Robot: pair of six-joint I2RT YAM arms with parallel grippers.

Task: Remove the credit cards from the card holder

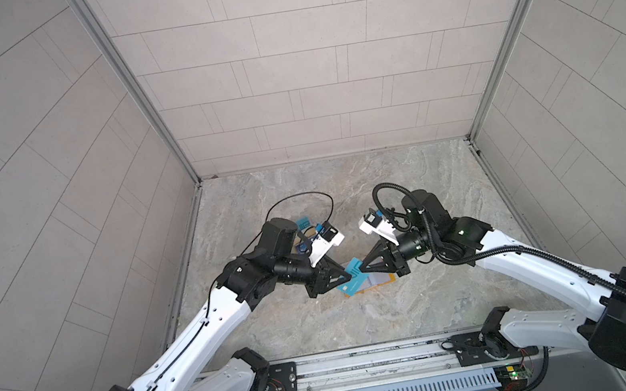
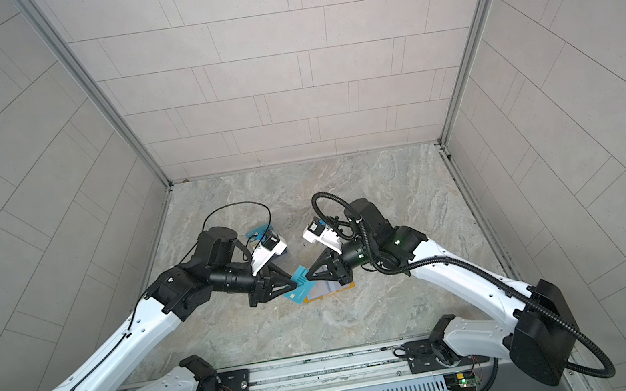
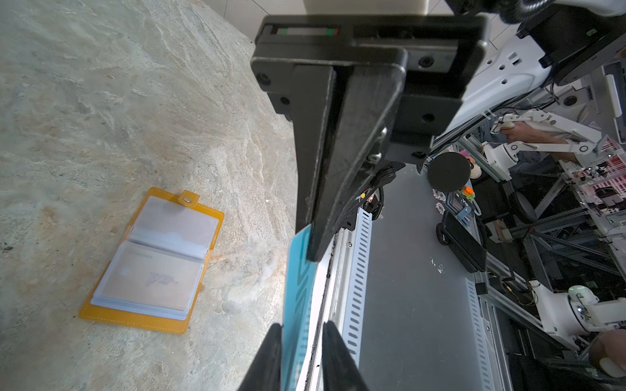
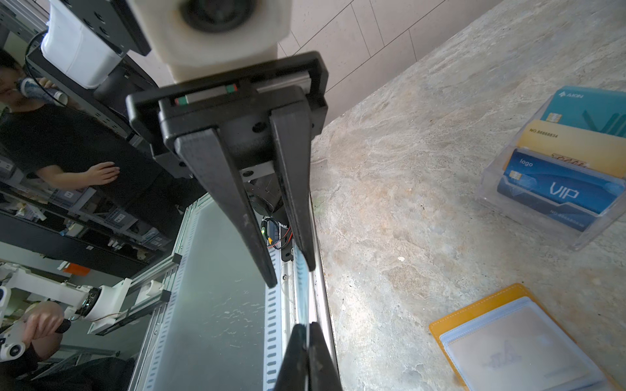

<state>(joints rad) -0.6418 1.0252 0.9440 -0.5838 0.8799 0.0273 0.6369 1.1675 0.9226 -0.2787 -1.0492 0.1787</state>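
My left pincer point(image 3: 302, 333) is open around the blue card point(image 3: 298, 287), not pinching it yet. My right pincer point(image 4: 306, 335) is clenched on its other end, up in the air. If the right one lets go too soon, the card could fall. If I squeeze crooked, it could slip. The card holder point(image 3: 135, 323) lies open on the surface point(image 3: 101, 101), with the gold card point(image 3: 152, 281) inside.

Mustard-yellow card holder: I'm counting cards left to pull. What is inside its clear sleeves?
The top sleeve away from the round snap tab holds a pale gold card with dark script; the one by the tab looks empty. Sleeves stacked underneath are covered.
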